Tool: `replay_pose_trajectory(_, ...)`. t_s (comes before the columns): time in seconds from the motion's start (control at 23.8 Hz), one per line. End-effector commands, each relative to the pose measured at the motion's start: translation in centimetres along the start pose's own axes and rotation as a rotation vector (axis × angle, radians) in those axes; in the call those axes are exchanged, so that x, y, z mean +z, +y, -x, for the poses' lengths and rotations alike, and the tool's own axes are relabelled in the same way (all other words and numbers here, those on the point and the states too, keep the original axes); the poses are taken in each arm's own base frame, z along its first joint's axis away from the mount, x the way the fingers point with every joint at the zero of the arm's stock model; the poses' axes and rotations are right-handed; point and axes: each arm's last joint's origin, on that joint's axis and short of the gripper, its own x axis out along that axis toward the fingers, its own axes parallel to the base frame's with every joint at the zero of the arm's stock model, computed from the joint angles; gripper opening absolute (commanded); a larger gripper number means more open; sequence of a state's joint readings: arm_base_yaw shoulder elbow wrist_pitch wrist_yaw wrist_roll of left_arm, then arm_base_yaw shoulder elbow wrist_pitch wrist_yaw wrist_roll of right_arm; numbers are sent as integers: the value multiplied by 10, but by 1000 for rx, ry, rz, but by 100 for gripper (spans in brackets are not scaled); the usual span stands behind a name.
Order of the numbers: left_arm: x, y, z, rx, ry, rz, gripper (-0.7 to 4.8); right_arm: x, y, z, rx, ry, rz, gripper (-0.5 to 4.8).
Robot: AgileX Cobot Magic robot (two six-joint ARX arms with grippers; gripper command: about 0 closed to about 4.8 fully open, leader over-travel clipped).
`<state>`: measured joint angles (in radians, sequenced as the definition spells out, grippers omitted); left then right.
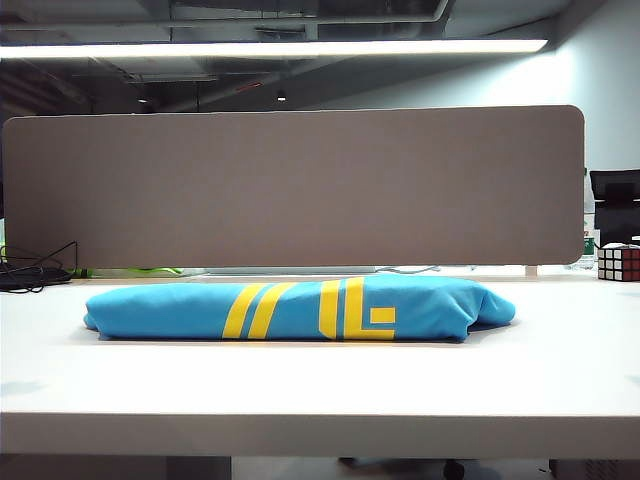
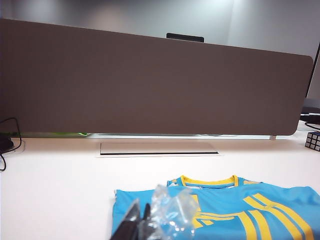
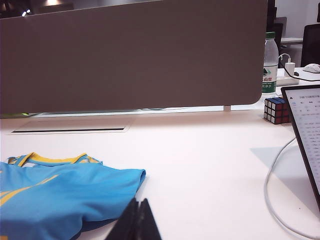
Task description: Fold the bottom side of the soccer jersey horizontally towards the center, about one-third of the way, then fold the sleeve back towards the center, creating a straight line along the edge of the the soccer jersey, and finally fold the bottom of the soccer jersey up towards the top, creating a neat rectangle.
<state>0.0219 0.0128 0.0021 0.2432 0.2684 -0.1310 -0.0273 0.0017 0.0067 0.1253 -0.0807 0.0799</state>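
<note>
The soccer jersey (image 1: pixel 300 308) lies folded into a long sky-blue bundle on the white table, with yellow bar graphics on its upper side. Its yellow collar (image 2: pixel 207 181) points at the grey partition. The right sleeve sticks out at the jersey's right end, and the bottom of the jersey cannot be made out. Neither gripper shows in the exterior view. My left gripper (image 2: pixel 142 204) is shut on a clear plastic scrap over the jersey's (image 2: pixel 230 210) near corner. My right gripper (image 3: pixel 140 200) is shut and empty, beside the jersey's (image 3: pixel 60 195) other end.
A grey partition (image 1: pixel 290 185) runs along the back of the table, with a cable slot (image 2: pixel 159 148) in front of it. A Rubik's cube (image 3: pixel 276 110), a water bottle (image 3: pixel 270 62), a screen (image 3: pixel 305 130) and a white cable (image 3: pixel 272 200) are at the right. Black cables (image 1: pixel 30 272) lie far left.
</note>
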Motion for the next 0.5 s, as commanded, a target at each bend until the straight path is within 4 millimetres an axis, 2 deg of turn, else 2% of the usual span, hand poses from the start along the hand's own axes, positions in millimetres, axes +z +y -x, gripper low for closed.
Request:
replay_pose_trajectory(0.04, 2, 0, 0, 8, -6, -2, -6, 0, 0, 0, 0, -17, 7, -8)
replay_pose_trajectory(0.21, 2, 2, 0, 92, -14, -1, -6, 0, -3, 0, -88, -23, 6, -8)
replay_pose_trajectory(0.5, -6, 3, 0, 92, 63, 17, -6, -2, -3, 0, -89, -3, 6, -8)
